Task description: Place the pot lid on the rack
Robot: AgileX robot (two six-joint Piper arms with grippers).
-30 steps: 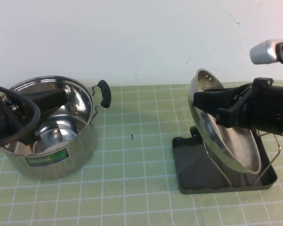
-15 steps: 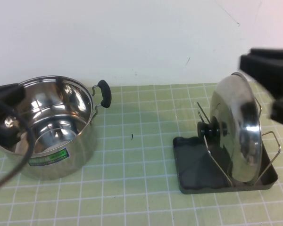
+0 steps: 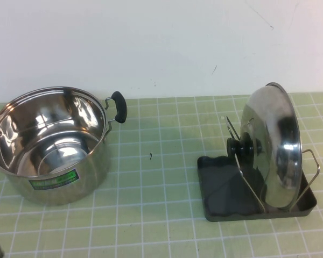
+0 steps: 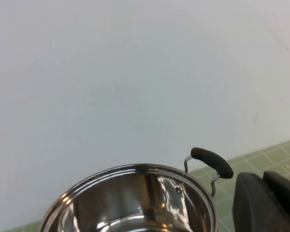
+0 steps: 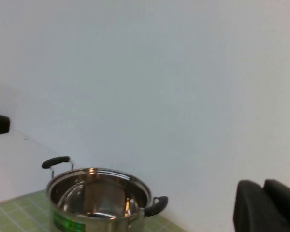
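Note:
The pot lid (image 3: 273,145), shiny steel with a black knob (image 3: 241,147), stands on edge between the wire loops of the dark grey rack (image 3: 222,200) at the right of the table. No gripper touches it. Only a dark tip of my left arm shows in the high view, at the bottom left corner. My left gripper (image 4: 262,176) is shut and empty, raised in front of the steel pot (image 4: 135,200), well back from its black handle (image 4: 211,162). My right gripper (image 5: 263,186) is shut and empty, held high and facing the wall, far from the lid.
The steel pot (image 3: 51,145) with a green label (image 3: 54,180) stands open at the left, its black side handle (image 3: 119,106) pointing to the middle. It also shows in the right wrist view (image 5: 99,198). A green checked mat (image 3: 156,177) covers the table.
My right gripper has let go of the lid and drawn back out of the high view. The lid now stands upright in the rack. My left arm has almost left the high view.

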